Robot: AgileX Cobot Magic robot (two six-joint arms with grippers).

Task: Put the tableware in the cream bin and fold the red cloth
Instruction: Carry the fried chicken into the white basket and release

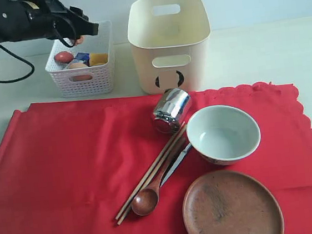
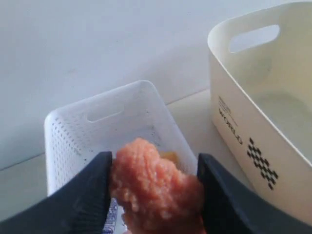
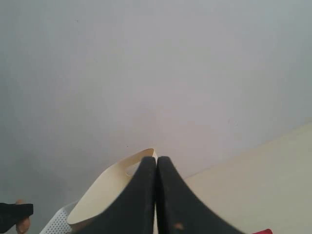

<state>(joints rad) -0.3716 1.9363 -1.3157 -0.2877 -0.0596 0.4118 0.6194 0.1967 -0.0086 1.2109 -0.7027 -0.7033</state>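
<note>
Below left tool (image 2: 155, 195): white basket (image 1: 82, 80), tool hovering, gripping pink food lump (image 2: 151, 178) between half-open jaws. On red cloth (image 1: 67, 171), tableware (image 1: 225, 135) lying right of tool, nearer camera; steel cup (image 1: 172, 111), tipped on side, sitting closest, just before cream bin (image 1: 170, 43). Meanwhile right tool (image 3: 156, 195) pinched shut, holding nothing.

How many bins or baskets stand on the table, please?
2. The cream bin stands just behind the far edge of the red cloth. The white lattice basket stands beside it, on its left in the exterior view, with food inside.
</note>
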